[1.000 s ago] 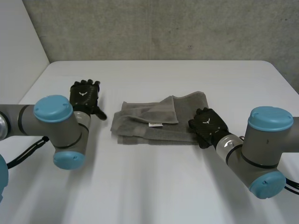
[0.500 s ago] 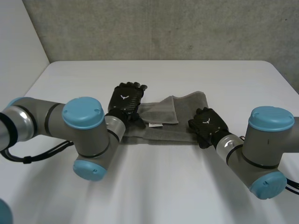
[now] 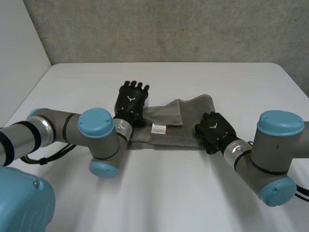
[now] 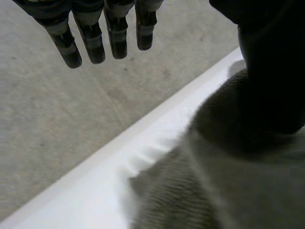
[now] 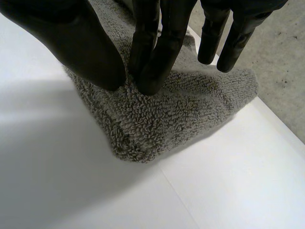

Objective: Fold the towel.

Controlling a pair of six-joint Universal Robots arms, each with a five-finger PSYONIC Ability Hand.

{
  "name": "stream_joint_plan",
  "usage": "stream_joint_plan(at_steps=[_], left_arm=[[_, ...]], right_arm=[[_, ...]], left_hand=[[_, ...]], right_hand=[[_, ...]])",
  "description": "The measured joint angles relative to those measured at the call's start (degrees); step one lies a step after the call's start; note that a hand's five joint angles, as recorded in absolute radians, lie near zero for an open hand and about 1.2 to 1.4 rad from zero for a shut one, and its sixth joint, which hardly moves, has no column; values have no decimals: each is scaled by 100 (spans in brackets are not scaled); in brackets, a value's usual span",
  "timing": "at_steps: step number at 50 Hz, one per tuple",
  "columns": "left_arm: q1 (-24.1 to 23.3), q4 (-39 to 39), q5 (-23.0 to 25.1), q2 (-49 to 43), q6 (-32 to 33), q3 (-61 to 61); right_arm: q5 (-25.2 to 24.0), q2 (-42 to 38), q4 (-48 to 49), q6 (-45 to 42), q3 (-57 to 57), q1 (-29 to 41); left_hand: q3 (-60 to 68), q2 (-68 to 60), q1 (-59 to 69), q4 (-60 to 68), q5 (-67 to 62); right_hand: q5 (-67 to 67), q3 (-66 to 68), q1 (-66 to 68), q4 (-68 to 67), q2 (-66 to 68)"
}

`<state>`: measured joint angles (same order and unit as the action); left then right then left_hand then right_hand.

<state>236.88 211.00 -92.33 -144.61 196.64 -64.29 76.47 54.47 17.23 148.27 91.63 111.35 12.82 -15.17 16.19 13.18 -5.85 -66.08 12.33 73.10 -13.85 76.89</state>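
A grey towel [image 3: 169, 117] lies folded in a long strip across the middle of the white table [image 3: 193, 77], with a small white label [image 3: 158, 128] on top. My left hand [image 3: 130, 102] rests over the towel's left end, open. In the left wrist view its fingers [image 4: 90, 43] stretch straight out past the towel [image 4: 228, 191], which lies under the palm. My right hand [image 3: 215, 128] sits at the towel's near right corner. In the right wrist view the right hand [image 5: 157, 28] pinches a tuft of the towel [image 5: 157, 119] between thumb and fingers.
A grey wall [image 3: 169, 29] rises behind the table's far edge. Bare tabletop [image 3: 159, 193] stretches in front of the towel between the two arms, and more lies behind it.
My left arm has swung in from the table's left side, and its hand now lies over the towel's left end. The right hand has kept its pinch in place.
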Motion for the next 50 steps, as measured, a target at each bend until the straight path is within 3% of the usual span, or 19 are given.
stream_joint_plan(at_steps=[12,22,32,40,50], left_arm=[[575,119,-471,133,119,216],[650,-96,-491,349,97,-313],[421,-146,-457,1381,-154,-1468],[292,-172,-417,2271,-612,-2232],[292,-229,-410,2865,-755,-2878]], right_arm=[[12,-52,0,-14,-43,-11],[66,-21,3,-126,-33,-103],[323,457,12,115,171,-300],[447,954,25,485,513,-537],[395,1024,207,723,837,-831]], left_hand=[[0,-29,0,0,-71],[0,-29,0,0,-71],[0,-29,0,0,-68],[0,-29,0,0,-61],[0,-28,0,0,-16]], right_hand=[[0,0,0,0,0],[144,0,-43,0,-200],[4792,0,-4299,0,-4533],[4887,0,-4374,0,-4658],[4310,0,-4071,0,-4517]])
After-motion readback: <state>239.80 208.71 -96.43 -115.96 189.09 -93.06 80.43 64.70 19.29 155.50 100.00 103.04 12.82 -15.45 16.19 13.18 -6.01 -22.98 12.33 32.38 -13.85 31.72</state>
